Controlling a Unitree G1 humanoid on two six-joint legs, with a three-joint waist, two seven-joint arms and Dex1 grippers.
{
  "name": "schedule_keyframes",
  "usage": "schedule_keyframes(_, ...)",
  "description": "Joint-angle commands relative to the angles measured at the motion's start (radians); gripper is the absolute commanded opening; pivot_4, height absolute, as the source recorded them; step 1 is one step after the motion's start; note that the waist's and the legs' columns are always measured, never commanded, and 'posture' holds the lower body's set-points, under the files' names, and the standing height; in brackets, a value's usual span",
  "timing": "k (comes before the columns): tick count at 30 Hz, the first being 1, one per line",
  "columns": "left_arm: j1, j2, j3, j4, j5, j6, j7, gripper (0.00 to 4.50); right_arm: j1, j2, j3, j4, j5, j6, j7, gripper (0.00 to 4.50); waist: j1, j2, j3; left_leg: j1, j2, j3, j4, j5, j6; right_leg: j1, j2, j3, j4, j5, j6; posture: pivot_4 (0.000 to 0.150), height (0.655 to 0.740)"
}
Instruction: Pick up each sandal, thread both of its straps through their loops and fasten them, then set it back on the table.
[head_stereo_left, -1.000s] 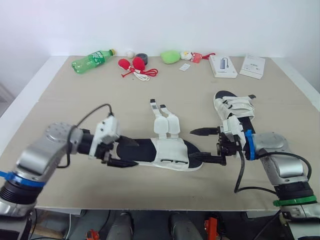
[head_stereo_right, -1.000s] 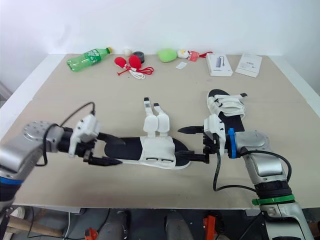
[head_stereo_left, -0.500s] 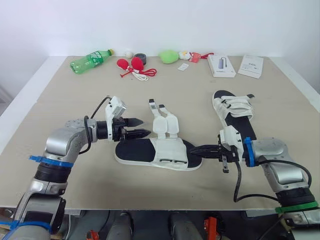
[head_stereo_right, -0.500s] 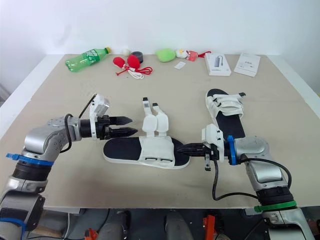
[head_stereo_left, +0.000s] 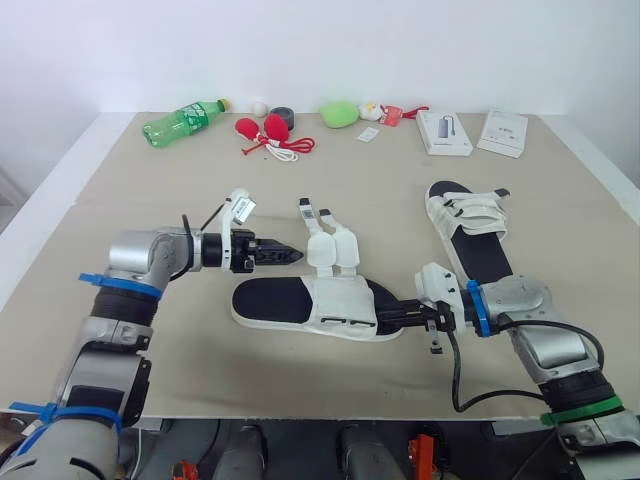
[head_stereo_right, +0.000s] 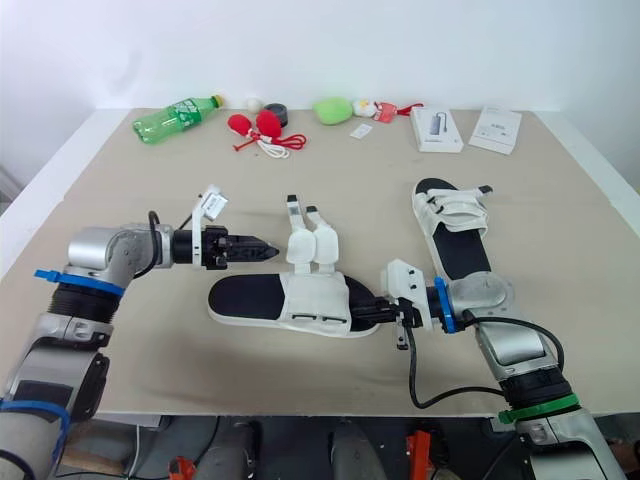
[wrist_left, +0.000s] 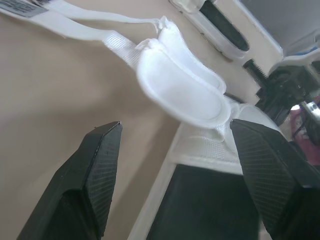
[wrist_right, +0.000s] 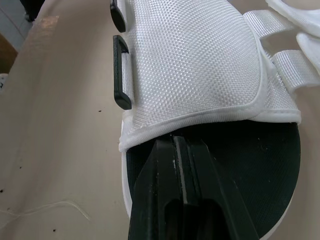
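Note:
A white sandal with a black insole lies flat mid-table. Its two padded straps are undone and splay toward the far side. My left gripper hovers open just left of those straps, whose pads sit between and beyond its fingers. My right gripper is shut, its tip resting on the insole at the sandal's right end, right at the edge of the white upper. Two black loops sit on the upper's near side. A second sandal lies at the right, its straps across it.
Along the far edge stand a green bottle, red bulbs with a cord, a tape roll, a green lump and two flat boxes. Bare table lies in front of the sandal.
My left gripper left the sandal's heel end and swung toward the loose straps. My right gripper went from open beside the sandal's right end to shut, and pushed in onto the insole.

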Motion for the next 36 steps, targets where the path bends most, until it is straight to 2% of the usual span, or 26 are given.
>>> schedule_keyframes(1, -0.074, -0.046, 0.023, 0.106, -0.035, 0.083, -0.036, 3.57, -0.014, -0.002, -0.001, -0.007, -0.011, -0.014, -0.008, 0.04, -0.002, 0.0, 0.0, 0.0, 0.0, 0.0, 0.0, 0.0, 0.0, 0.0, 0.0, 0.0, 0.0, 0.0, 0.0, 0.15, 0.74)
schedule_keyframes(8, -0.217, -0.16, 0.115, 0.425, -0.033, 0.113, -0.016, 3.57, -0.013, -0.008, -0.003, -0.022, -0.011, -0.012, -0.011, 0.04, -0.001, 0.0, 0.0, 0.0, -0.001, 0.0, 0.002, 0.0, 0.0, 0.001, 0.0, 0.0, 0.0, 0.001, 0.002, 0.15, 0.74)
schedule_keyframes(16, -0.336, -0.215, 0.253, 0.699, -0.003, -0.017, 0.051, 3.57, 0.003, -0.026, -0.012, -0.046, -0.003, -0.008, -0.012, 0.04, -0.002, 0.0, 0.0, 0.0, -0.001, 0.0, 0.002, 0.0, 0.0, 0.001, 0.0, 0.0, 0.0, 0.001, 0.002, 0.15, 0.74)
schedule_keyframes(22, -0.371, -0.235, 0.268, 0.784, 0.059, -0.116, 0.047, 3.57, 0.01, -0.035, -0.011, -0.058, -0.001, -0.007, -0.019, 0.04, -0.001, 0.0, 0.0, 0.0, -0.002, 0.0, 0.002, 0.0, 0.0, 0.002, -0.001, 0.0, 0.0, 0.001, 0.002, 0.15, 0.74)
schedule_keyframes(28, -0.395, -0.269, 0.282, 0.81, 0.081, -0.124, 0.011, 3.57, 0.017, -0.042, -0.015, -0.061, -0.002, -0.01, -0.023, 0.04, -0.001, 0.0, 0.0, 0.0, -0.002, 0.0, 0.001, 0.0, 0.0, 0.002, -0.001, 0.0, 0.0, 0.001, 0.002, 0.15, 0.74)
schedule_keyframes(36, -0.417, -0.276, 0.397, 0.865, 0.063, -0.208, 0.147, 3.57, 0.032, -0.049, -0.015, -0.072, -0.005, -0.015, -0.028, 0.04, -0.001, 0.0, 0.0, 0.0, -0.002, 0.0, 0.001, 0.0, 0.0, 0.002, -0.001, 0.0, -0.001, 0.001, 0.003, 0.15, 0.74)
